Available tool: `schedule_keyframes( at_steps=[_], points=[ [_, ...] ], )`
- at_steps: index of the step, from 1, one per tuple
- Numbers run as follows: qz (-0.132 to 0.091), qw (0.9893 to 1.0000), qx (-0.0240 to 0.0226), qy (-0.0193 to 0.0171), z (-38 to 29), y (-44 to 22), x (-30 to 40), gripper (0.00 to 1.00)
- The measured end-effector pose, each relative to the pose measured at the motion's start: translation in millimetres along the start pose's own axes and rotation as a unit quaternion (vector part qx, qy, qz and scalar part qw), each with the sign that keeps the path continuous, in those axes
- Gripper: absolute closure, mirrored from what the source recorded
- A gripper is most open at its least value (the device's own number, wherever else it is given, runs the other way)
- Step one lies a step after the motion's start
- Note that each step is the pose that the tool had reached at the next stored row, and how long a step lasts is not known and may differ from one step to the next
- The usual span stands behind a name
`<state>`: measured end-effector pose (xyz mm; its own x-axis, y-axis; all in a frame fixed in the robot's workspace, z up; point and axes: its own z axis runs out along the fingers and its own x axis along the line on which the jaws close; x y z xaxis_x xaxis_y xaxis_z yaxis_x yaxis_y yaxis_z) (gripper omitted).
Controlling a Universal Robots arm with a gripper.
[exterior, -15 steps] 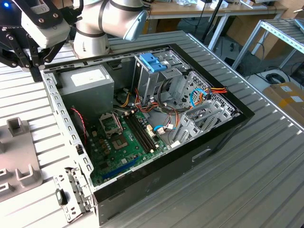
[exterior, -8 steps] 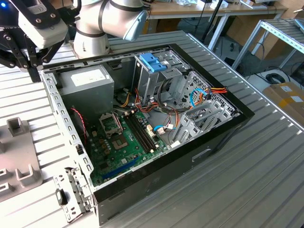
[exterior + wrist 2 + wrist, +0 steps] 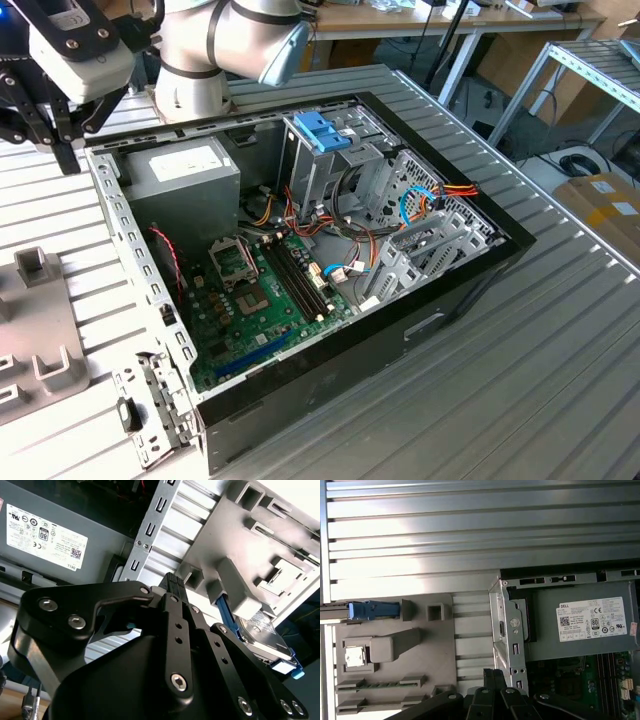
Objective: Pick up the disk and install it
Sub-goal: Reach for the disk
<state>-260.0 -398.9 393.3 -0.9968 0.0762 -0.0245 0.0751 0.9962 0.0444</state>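
Nearest you, the black claw hangs with its two fingers drawn together and nothing between them, close to the corner of the open black computer case where the large grey power-supply box sits. Just beside the case, the grey moulded fixture plate lies on the ribbed metal surface. The disk, a flat grey-metal drive edged by a blue plastic carrier frame, stands on edge in a slot of that plate, well apart from the claw. Expect it to be dense for its size and quite stiff, with smooth metal faces that could slip, and fragile enough to suffer from a knock. The sounder hold looks to be across the two broad faces near the upper edge, squarely, so that it lifts straight out of the slot. You cannot see how deep the disk sits in the slot. The claw's own linkage covers much of it in the second wrist view, and one end runs off the first wrist view. Farther off, inside the case, cables and metal cages make it hard to tell which bay would receive it.
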Motion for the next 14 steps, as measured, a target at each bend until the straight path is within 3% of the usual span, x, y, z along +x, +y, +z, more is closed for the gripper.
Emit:
schedule_keyframes(
  at_steps=[14],
  points=[
    [0.0,1.0,0.0,0.0,-0.2,-0.6,8.2,0.9]
  ],
)
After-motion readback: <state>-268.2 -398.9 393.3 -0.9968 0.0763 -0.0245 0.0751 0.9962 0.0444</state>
